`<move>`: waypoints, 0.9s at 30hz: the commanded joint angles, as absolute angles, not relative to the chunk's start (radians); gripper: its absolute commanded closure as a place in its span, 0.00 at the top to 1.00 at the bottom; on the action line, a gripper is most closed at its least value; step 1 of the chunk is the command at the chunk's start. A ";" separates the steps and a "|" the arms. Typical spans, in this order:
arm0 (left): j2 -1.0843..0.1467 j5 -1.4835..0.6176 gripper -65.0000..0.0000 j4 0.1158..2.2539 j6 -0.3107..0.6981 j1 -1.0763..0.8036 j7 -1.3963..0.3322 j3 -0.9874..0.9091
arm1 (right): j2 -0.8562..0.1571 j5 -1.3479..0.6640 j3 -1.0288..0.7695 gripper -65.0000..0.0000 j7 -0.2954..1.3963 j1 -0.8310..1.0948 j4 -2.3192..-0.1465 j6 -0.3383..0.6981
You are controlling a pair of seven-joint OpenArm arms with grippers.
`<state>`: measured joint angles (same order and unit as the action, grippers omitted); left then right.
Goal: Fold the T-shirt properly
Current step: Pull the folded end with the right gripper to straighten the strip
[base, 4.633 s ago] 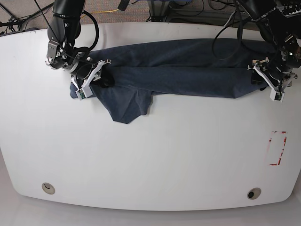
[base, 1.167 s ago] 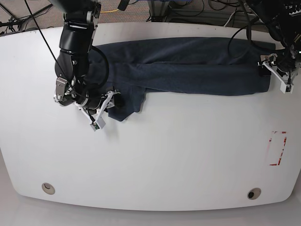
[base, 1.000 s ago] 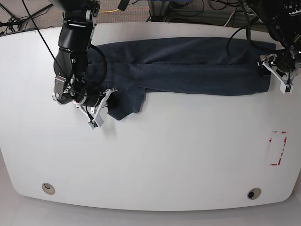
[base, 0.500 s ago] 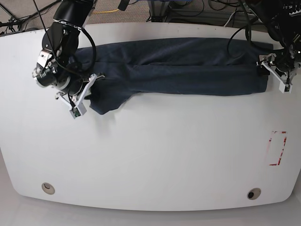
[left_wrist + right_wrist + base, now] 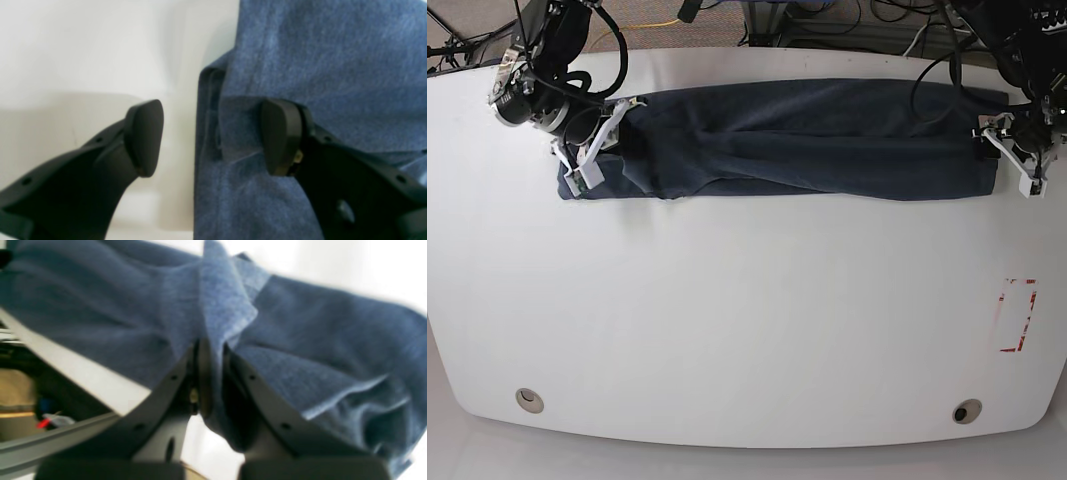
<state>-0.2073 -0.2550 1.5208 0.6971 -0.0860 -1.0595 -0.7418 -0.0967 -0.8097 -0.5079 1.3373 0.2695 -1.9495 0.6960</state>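
T-shirt [image 5: 807, 140] stretched long across the white bench [image 5: 747, 320]
Right pincer [image 5: 211, 350] clamps a fabric fold; left pincer [image 5: 213, 136] gapes, straddling the hem.

Lighting: we find it bright and even from above, the table [image 5: 747, 330] near white with mild glare. Shadows: soft, short. Base view: sharp, edges bowed by the wide lens. Wrist views: we note soft focus, and fingers [image 5: 143, 136] close up are blurred.
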 commanded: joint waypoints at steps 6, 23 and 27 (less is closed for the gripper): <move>-0.222 -0.263 0.65 1.535 0.698 -0.088 -1.049 -0.722 | -0.108 -0.831 -0.559 0.01 1.305 0.309 -1.966 0.698; -0.239 -0.269 0.65 1.538 0.698 -0.084 -1.050 -0.719 | -0.183 -0.714 -0.776 0.81 1.257 0.308 -1.840 0.698; -0.240 -0.272 0.65 1.546 0.698 -0.082 -1.050 -0.719 | -0.179 -0.714 -0.788 0.85 1.260 0.314 -1.934 0.698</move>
<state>-0.2211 -0.2619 1.5215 0.6971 -0.0933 -1.0584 -0.7170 -0.1661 -0.6910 -0.7834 1.2812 0.3172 -1.8626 0.6956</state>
